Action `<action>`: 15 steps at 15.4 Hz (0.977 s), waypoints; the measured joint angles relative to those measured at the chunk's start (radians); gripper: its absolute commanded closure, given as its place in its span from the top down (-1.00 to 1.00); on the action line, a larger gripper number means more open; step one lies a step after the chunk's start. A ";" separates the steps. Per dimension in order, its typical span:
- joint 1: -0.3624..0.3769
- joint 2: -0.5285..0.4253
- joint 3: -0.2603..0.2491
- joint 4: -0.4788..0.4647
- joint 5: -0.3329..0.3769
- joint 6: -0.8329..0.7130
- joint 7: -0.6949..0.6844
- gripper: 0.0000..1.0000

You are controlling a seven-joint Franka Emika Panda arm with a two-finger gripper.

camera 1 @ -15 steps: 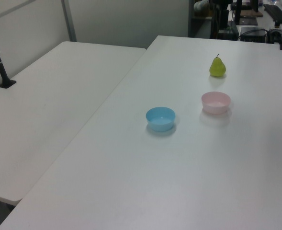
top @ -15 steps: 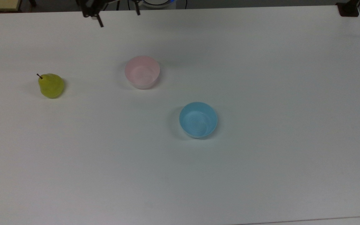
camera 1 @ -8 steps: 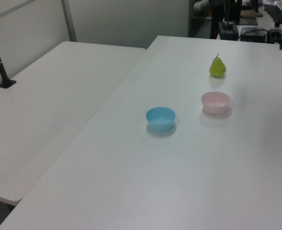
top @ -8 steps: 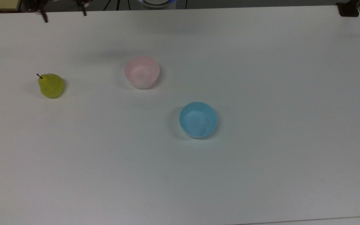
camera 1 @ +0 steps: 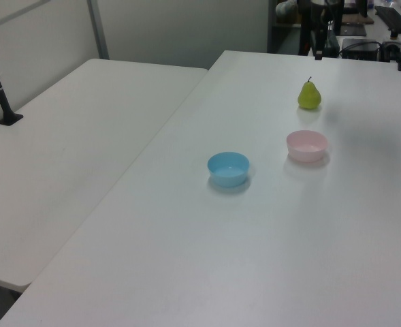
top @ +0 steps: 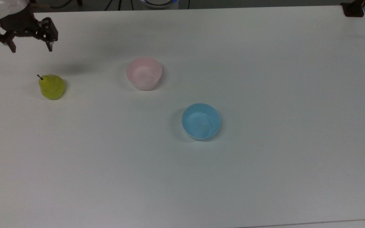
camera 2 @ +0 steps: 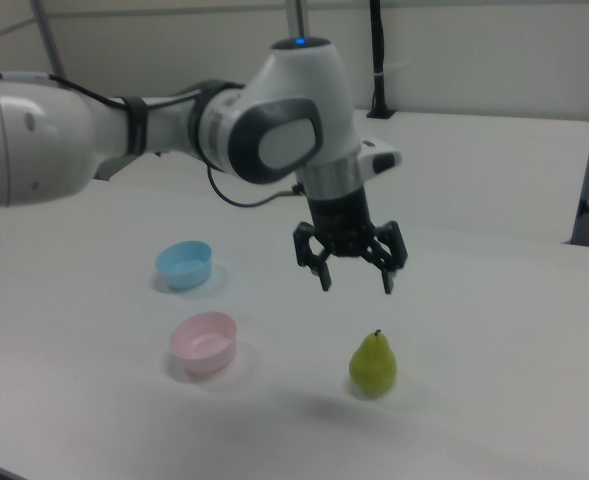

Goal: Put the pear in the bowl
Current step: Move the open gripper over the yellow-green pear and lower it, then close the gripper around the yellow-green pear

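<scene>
Top view: standing upright on the white table [top: 265,177], the pear [top: 52,87], stem tipping toward 10 o'clock, with the gripper [top: 31,49] hanging at its 11 o'clock, fingers spread wide and holding nothing. Sitting well apart at the pear's 3 o'clock, the pink bowl [top: 144,73]; lying at that bowl's 4 o'clock, the light blue bowl [top: 201,121].

Left view: resting near the table's far end, the pear [camera 1: 309,95], with the pink bowl [camera 1: 307,146] at its 6 o'clock and the light blue bowl [camera 1: 228,168] at 8 o'clock from the pink one.

Right view: hovering above the pear [camera 2: 373,363], at its 12 o'clock, the gripper [camera 2: 357,285], fingers parted and pointing down, clear of the fruit. Sitting at the pear's 9 o'clock, the pink bowl [camera 2: 204,342].
</scene>
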 measured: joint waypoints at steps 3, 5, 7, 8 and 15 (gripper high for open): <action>-0.013 0.054 0.000 -0.038 0.008 0.096 0.000 1.00; -0.016 0.079 0.000 -0.053 0.041 0.116 0.000 1.00; -0.015 0.109 0.002 -0.056 0.084 0.139 0.000 1.00; -0.015 0.119 0.003 -0.057 0.097 0.150 0.004 1.00; -0.009 0.166 0.014 -0.084 0.106 0.239 0.025 0.77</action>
